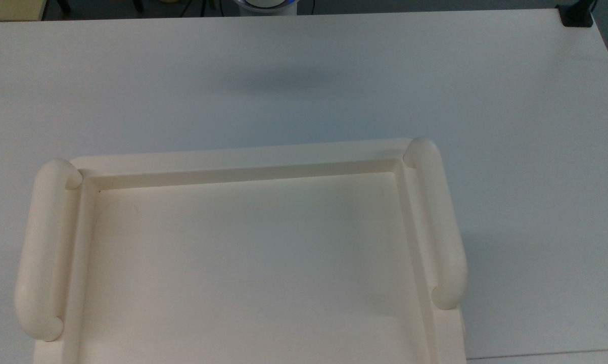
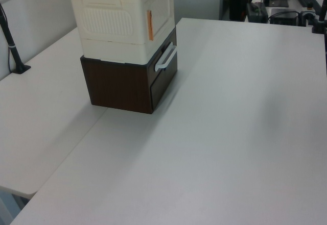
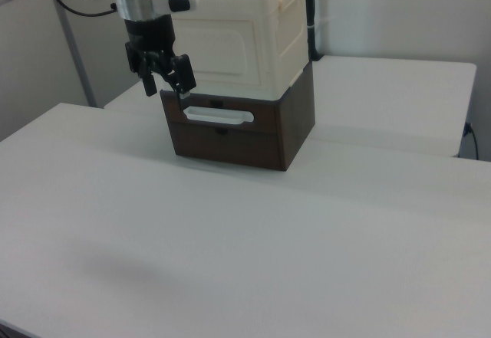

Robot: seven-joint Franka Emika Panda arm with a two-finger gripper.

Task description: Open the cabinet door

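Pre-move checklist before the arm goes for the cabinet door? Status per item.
1. Flat cream cabinet door shut: ok, it sits flush in the right view.
2. Black two-finger gripper open and holding nothing: ok.
3. Gripper lined up on the door's handle: not ok. It hangs well out in front of the cabinet, high over the table.
4. Door handle located: cannot tell.
5. Cream cabinet body seated squarely on the brown unit: ok.
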